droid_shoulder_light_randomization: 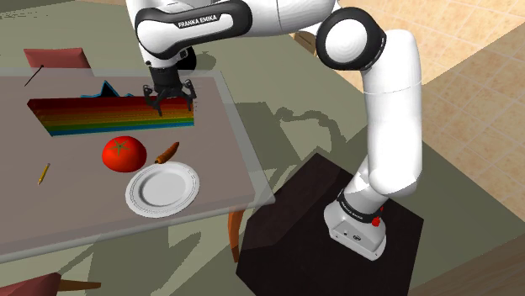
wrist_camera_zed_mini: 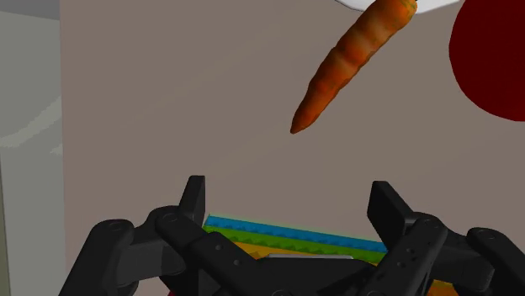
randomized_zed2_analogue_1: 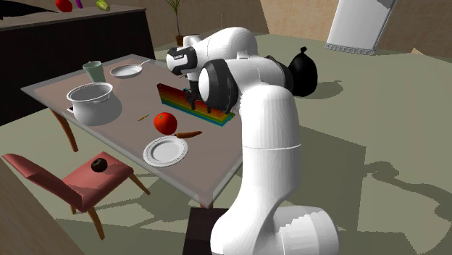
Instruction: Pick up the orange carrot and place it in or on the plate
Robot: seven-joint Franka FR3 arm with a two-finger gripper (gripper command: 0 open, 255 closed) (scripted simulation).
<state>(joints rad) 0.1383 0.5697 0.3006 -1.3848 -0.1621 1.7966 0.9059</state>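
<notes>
orange carrot point(droid_shoulder_light_randomization: 167, 153) loose on the table point(droid_shoulder_light_randomization: 67, 214), pincer point(droid_shoulder_light_randomization: 173, 99) released over the striped block point(droid_shoulder_light_randomization: 109, 115)

lies flat on the grey-brown table, not on the plate point(droid_shoulder_light_randomization: 133, 192). sits just beside the red tomato point(droid_shoulder_light_randomization: 123, 154), on the shoulder view's right of it, and close above the white plate's rim there. seen from the wrist, with the thick end right at the plate's edge, touching or not impossible to tell, and the narrow tip pointing back toward the pincer. well apart from both black fingers point(wrist_camera_zed_mini: 195, 189).

pincer released, fingers spread wide with table and striped block showing between them, nothing grasped. hangs over the end of the rainbow-striped block nearer the table's edge, blue, green and orange bands showing just under the hand in the wrist view.

elsewhere on the table: a small yellow pencil point(droid_shoulder_light_randomization: 43, 174) toward the shoulder view's left, a pale pot point(randomized_zed2_analogue_1: 93, 101), a cup point(randomized_zed2_analogue_1: 93, 71) and a second plate point(randomized_zed2_analogue_1: 127, 71) at the far end in the second exterior view. red chair point(randomized_zed2_analogue_1: 87, 177) beside the table.
</notes>
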